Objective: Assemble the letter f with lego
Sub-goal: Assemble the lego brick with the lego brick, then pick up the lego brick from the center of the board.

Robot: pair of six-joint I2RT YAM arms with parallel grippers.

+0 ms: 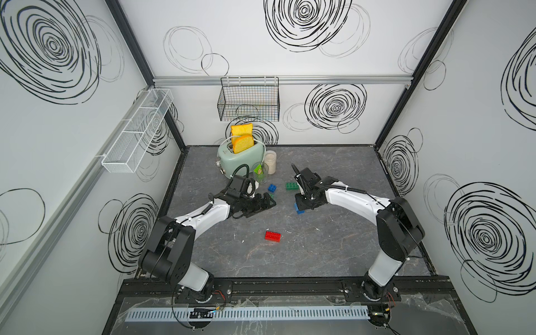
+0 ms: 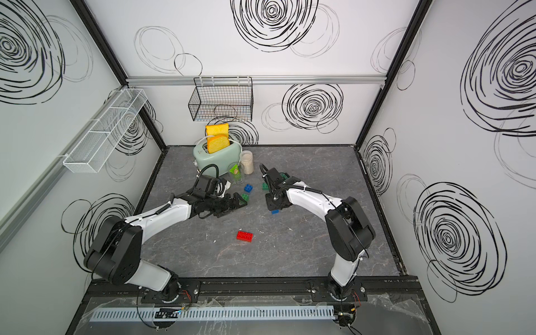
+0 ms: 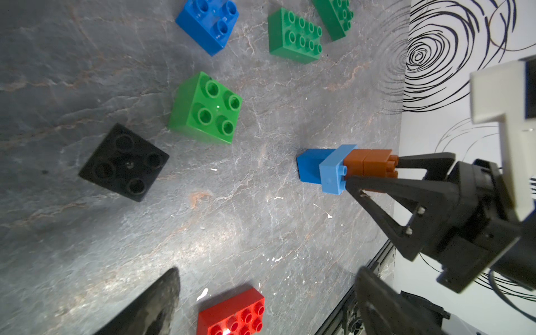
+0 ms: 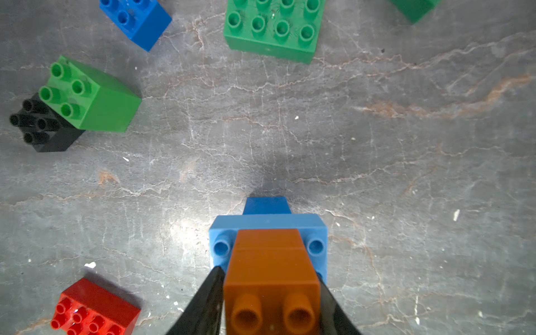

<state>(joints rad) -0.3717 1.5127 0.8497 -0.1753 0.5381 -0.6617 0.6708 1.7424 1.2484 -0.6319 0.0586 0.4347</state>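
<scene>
Right claw [image 4: 268, 274] straddles top orange brick [image 4: 271, 278] of stack [image 3: 330, 171]; prongs hug its sides, cannot tell whether pinching or loose. Stack upright near counter [image 1: 348, 246] centre: dark blue brick [image 3: 309, 165] at base, light blue oblong [image 4: 268, 222] on it, two orange on top. Left claw [image 1: 269, 200] spread wide, holding nothing. Loose: red oblong [image 1: 272, 236] toward front edge; blue square [image 1: 272, 188], green oblong [image 1: 291, 186], green square [image 3: 206, 108], black square [image 3: 124, 162] toward back edge.

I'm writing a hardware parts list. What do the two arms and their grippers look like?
Both arms have white shells between chunky black joint housings. Black cables, partly coiled, run along the left arm and right arm. The left gripper and right gripper are black, with triangular open-frame fingers.
</scene>
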